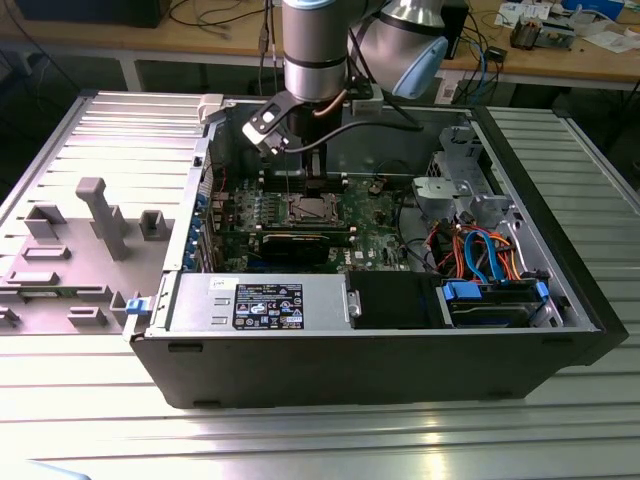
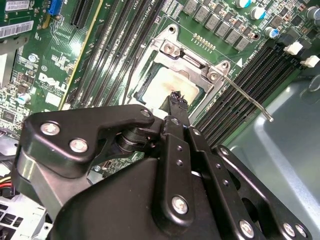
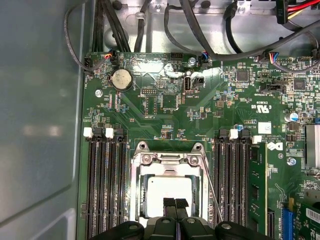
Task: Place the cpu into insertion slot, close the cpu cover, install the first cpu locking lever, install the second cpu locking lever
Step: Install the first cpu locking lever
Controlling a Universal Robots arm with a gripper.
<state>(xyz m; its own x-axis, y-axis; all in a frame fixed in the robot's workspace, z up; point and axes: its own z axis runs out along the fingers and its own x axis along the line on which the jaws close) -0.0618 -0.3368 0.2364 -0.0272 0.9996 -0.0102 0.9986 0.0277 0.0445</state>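
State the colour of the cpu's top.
Dull silver-white; the cpu shows best in the first wrist view.

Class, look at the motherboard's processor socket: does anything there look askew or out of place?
Yes. The thin silver metal locking lever beside the square silver-grey cover frame angles out over the black memory slots instead of lying along it.

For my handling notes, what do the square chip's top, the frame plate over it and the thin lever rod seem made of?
The small square silver chip: likely plated metal, matte, giving a soft pale glare. The square silver-grey frame plate: apparently stamped steel, with crisp edge highlights. The thin bent lever rod: seemingly bare steel wire, shiny grey.
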